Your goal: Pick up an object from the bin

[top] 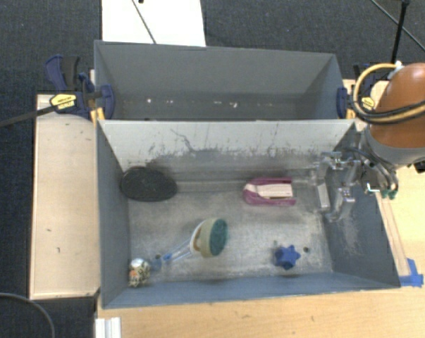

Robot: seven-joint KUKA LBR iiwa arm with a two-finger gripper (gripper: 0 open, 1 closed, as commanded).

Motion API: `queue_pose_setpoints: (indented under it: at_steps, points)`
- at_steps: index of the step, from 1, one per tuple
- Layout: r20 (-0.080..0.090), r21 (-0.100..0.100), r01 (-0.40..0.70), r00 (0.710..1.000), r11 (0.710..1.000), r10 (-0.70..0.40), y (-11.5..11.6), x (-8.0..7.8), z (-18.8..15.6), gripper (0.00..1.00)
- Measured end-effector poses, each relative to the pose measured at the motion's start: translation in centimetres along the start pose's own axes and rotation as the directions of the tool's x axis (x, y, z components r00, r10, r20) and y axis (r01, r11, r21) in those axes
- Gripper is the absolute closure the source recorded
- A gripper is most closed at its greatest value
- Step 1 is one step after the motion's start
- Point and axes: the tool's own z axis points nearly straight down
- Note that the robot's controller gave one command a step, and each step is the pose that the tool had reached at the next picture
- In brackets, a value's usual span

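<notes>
we see the arm [408, 115] come in from the right of the frame, wrist over the bin [219, 83] rim. the gripper [334, 212] hangs by the right wall, pointing down, its fingers apart and empty. a pink block [269, 191] lies near, to its left; a blue piece [287, 256] lies lower left.

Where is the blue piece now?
Blue piece lies front right in the bin, in front of the purple block and right of the brush.

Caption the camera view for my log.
Tool at the bin's right side, beside a pink-and-purple object; teal brush, blue toy and dark disc lie scattered.
</notes>
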Motion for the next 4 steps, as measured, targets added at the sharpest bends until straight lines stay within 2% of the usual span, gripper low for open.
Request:
queue_pose_setpoints:
  at_steps: [1,2,3,4]
  points:
    - [-0.004,-0.003,0.108,0.994,0.994,-0.108,3.3,6.4,7.4,0.00]
    - [0.007,0.000,0.185,0.983,0.983,-0.185,6.8,8.4,8.9,0.00]
    - [0.013,0.004,0.282,0.959,0.959,-0.282,7.2,9.3,8.6,0.00]
    - [0.012,0.009,0.756,0.654,0.654,-0.756,9.5,9.2,8.7,0.00]
